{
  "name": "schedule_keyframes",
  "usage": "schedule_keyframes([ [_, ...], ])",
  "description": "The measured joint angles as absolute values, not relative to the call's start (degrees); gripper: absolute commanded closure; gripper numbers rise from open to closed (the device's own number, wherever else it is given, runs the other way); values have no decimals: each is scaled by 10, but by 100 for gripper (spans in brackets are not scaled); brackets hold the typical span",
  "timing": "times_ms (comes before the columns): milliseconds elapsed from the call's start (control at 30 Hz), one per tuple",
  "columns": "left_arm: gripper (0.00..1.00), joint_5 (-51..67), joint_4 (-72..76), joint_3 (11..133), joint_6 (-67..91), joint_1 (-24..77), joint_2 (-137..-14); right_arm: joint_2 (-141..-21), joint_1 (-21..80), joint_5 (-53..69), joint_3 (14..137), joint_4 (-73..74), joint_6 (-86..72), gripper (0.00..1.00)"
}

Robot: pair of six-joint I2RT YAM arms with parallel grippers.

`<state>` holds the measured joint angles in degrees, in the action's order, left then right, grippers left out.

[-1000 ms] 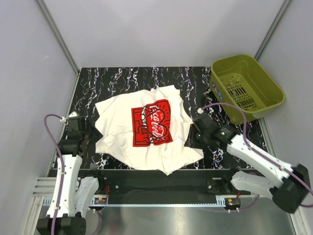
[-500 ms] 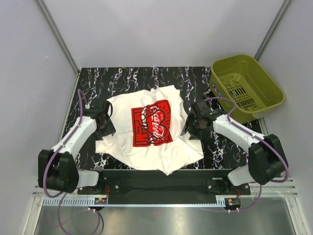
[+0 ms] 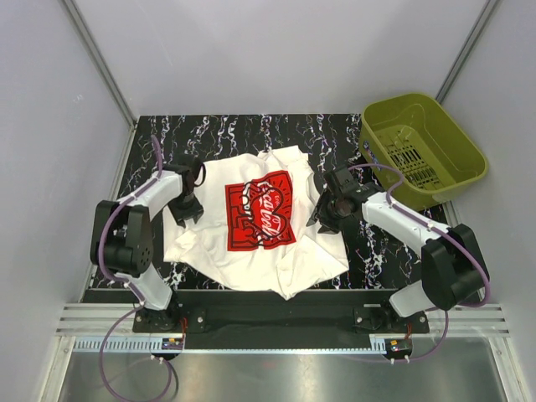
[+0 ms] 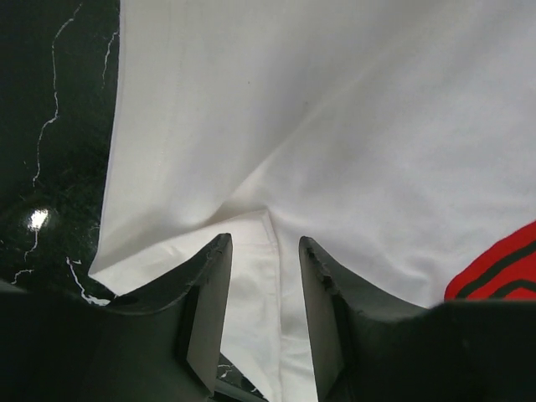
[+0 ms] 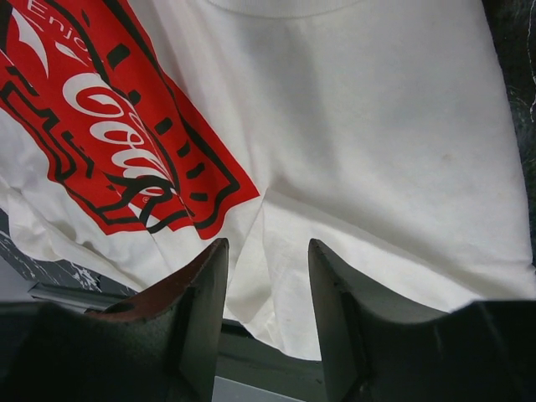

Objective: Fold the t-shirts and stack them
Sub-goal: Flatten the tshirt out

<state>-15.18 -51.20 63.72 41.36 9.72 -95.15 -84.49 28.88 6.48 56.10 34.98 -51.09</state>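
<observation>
On the black marbled table (image 3: 251,134) the t-shirt (image 3: 276,260) lies spread out, print side up, roughly at ctr, btwn my two arms.

L gripper (image 4: 264,247): jaws part-way apart, tips down at the shirt's L side near the sleeve. From the L wrist cam I see plain off-white cloth (image 4: 335,126) showing through the gap, w/ a crease running up out of it. The fingers (image 4: 209,293) sit either side of that crease, but I see no pinch on it, so nothing is held.

R gripper (image 5: 266,251): much the same, jaws part-way apart over the shirt's R side, just beside the print's corner. A fold line in the cloth (image 5: 377,126) runs into the gap; nothing clamped.

Writing: the red graphic (image 5: 100,109) has white lettering. From the R wrist cam I read "Enjo…" at the frame edge, then a white script that looks like Coca-Cola lettering, its tail broken up by a fold in the cloth. From the top cam the print (image 3: 260,209) is too small to read.

An olive-green basket (image 3: 368,126) sits at the table's far R corner, well apart from the shirt; marks inside it are unreadable.
</observation>
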Motion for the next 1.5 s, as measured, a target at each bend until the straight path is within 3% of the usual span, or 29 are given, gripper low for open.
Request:
schedule_keyframes([
  [400,61,-161,-513,642,454,100,-996,-842,289,64,539,336,-515,50],
  [767,75,-161,-509,626,469,101,-1012,-833,289,58,532,336,-515,50],
  [933,88,-164,-505,620,477,103,-1008,-829,289,56,531,336,-514,50],
  [1067,95,-171,-506,604,486,105,-991,-829,289,56,529,336,-515,47],
  [1167,93,-179,-519,586,494,106,-955,-829,289,56,529,337,-524,37],
  [1300,86,-187,-527,563,497,108,-880,-833,289,59,528,330,-549,37],
  [1367,98,-187,-526,550,498,108,-850,-839,289,63,526,324,-560,37],
  [1500,100,-185,-515,536,494,108,-850,-846,289,67,524,322,-571,38],
])
